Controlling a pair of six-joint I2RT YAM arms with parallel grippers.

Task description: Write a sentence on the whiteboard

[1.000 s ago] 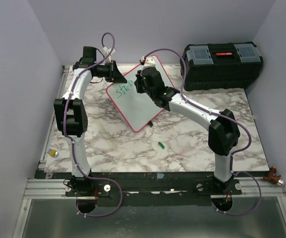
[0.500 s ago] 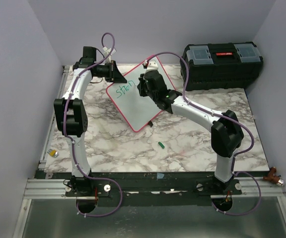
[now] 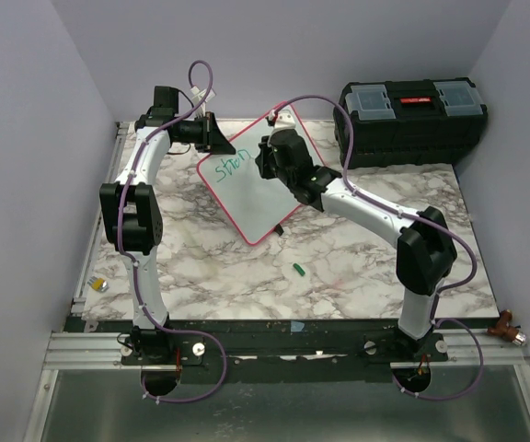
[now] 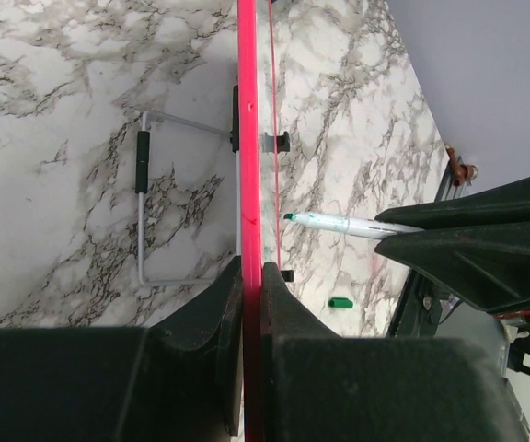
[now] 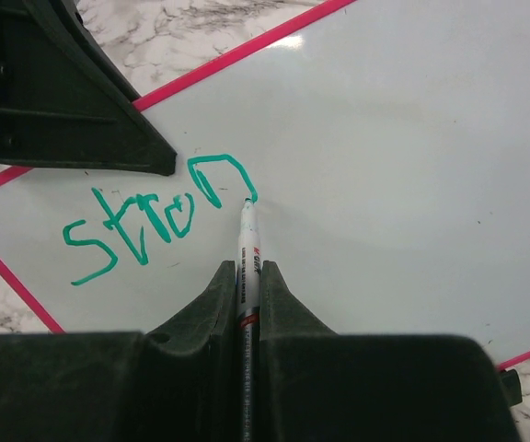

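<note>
The whiteboard (image 3: 251, 198), white with a pink-red frame, stands tilted at the back of the marble table. My left gripper (image 3: 217, 140) is shut on its upper left edge; the left wrist view shows the pink frame (image 4: 247, 138) edge-on in my left gripper (image 4: 251, 276). The sentence (image 3: 224, 166) reads "stron" in green (image 5: 155, 216). My right gripper (image 5: 247, 276) is shut on a white marker (image 5: 247, 244) whose green tip touches the whiteboard (image 5: 385, 138) at the foot of the "n". From above, the right gripper (image 3: 267, 158) hangs over the board's middle.
A black toolbox (image 3: 412, 120) sits at the back right. The marker's green cap (image 3: 297, 269) lies on the table in front of the board. A wire stand (image 4: 155, 184) props the board from behind. A small yellow and silver object (image 3: 100, 284) lies at the left edge.
My right gripper has shifted slightly right along the board with the marker, and the green "n" now shows after "stro". The left gripper and board have stayed still.
</note>
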